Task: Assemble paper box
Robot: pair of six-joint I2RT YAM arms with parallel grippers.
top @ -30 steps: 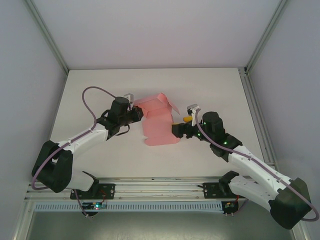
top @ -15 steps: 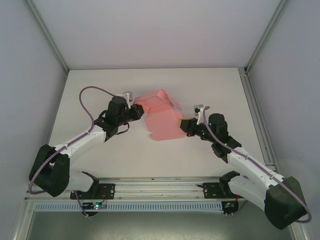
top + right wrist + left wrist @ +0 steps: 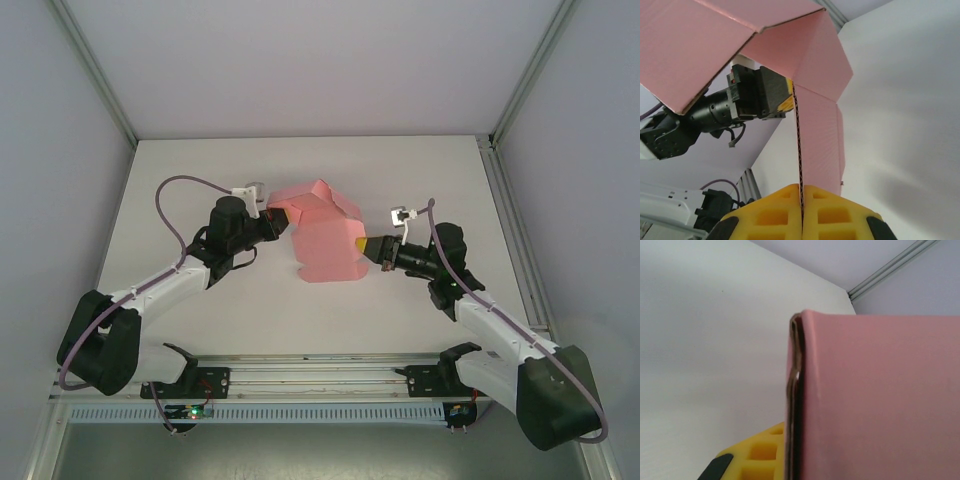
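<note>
Spreading white beneath the box (image 3: 322,240), the table (image 3: 200,180) has it over its middle, half-folded with flaps raised. The left gripper (image 3: 272,222) is clamped on the box's upper left corner. The right gripper (image 3: 363,245) is pinched tight on the box's right edge.

The paper box (image 3: 322,235) is plain salmon pink all over, no print, but its cut edge shows as a thin dark brown line in the right wrist view. The worktop (image 3: 200,170) is matte white. The left arm (image 3: 160,283) and right arm (image 3: 495,325) are white shells with black joints, and there's a purple cable (image 3: 195,179) on the left one. The pads (image 3: 832,212) of the right gripper (image 3: 365,246) are bright yellow with a grid of square pockets. Frame rails (image 3: 95,70) are silver-grey.
</note>
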